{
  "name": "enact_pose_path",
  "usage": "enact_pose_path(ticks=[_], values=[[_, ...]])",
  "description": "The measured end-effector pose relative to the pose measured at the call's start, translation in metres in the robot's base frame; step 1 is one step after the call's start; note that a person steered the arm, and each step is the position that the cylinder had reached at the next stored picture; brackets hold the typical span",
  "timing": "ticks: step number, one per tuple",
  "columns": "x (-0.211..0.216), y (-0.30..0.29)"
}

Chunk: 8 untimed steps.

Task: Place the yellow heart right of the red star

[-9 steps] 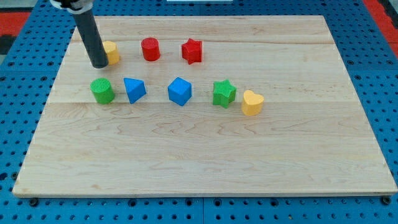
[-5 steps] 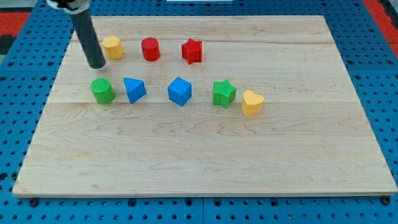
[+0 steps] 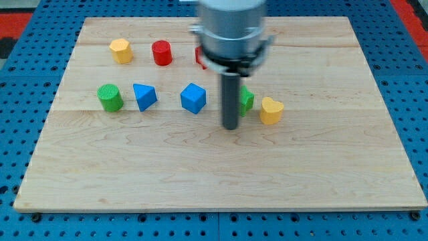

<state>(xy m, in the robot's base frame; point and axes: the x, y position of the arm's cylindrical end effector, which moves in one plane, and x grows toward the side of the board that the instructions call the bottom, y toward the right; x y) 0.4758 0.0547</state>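
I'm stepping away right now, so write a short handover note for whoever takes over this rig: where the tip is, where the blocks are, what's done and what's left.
Tip: my tip is on the board just below the green star, left of the yellow heart, not touching it.
Blocks: the red star is mostly hidden behind the arm, in the top row. The yellow heart sits lower down, at the right end of the middle row.
Done: nothing yet; the heart is not beside the red star.
Left: get behind the heart and push it up to the spot right of the red star, probably steering clear of the green star.
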Motion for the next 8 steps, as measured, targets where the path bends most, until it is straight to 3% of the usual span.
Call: enact_pose_path(ticks=[2,3,4,5,6,7,8], values=[[-0.022,0.116],[-0.068,0.123],[-0.053,0.142],[-0.023,0.110],[-0.026,0.053],[-0.057,0.059],[-0.048,0.085]])
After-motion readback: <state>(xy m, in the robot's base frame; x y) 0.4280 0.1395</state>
